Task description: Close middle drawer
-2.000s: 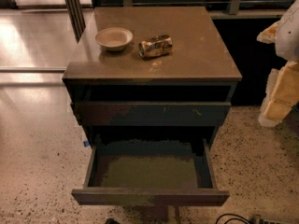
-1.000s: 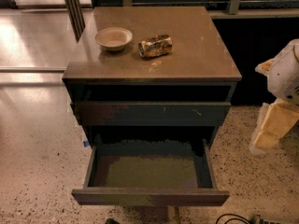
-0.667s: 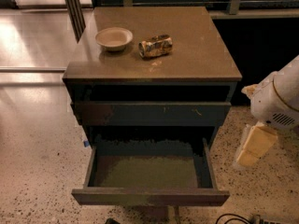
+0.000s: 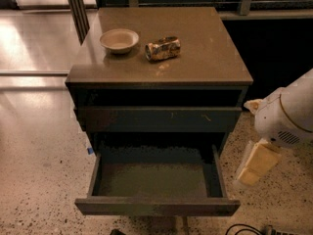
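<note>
A cabinet with a flat brown top is seen on a speckled floor. Towards the back left of the cabinet's top, a shallow pale bowl is set upright, and a crushed can is laid on its side just beside it, nearer the middle. A dark cable is seen on the floor before the cabinet's front right corner, and a small blue scrap at its left side.

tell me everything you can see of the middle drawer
The middle drawer is wide, shallow and dark grey-brown, with a plain handle-less front of worn, patchy paint and a dull olive-brown floor. It stands pulled far out of the cabinet, level, with nothing visible inside. The gripper hangs off its right side, not touching it.
</note>
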Available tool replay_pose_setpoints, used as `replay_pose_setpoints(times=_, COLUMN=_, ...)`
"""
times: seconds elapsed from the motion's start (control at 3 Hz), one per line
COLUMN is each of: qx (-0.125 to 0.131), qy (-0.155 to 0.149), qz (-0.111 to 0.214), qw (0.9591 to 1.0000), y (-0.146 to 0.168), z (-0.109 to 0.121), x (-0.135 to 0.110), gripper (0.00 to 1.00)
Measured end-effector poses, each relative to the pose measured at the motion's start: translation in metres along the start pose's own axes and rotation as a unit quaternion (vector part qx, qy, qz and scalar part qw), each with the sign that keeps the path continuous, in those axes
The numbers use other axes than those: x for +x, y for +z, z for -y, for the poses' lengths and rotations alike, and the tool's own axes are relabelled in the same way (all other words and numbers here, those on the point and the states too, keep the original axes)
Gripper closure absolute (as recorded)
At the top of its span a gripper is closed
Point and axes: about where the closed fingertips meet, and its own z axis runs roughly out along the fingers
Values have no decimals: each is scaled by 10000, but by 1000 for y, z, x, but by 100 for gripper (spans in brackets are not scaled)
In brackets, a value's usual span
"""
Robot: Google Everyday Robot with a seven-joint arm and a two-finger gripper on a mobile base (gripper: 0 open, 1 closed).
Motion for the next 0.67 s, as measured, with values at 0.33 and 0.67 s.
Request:
replay_pose_setpoints(times=0.33, qx=-532, qy=-233, qz=513, qw=9970, y=39, z=-47, x=-31, gripper=0)
replay_pose_setpoints(times=0.67, qx=-724, qy=-734, qz=475, qw=9935, y=86, z=-95, x=-61, gripper=0)
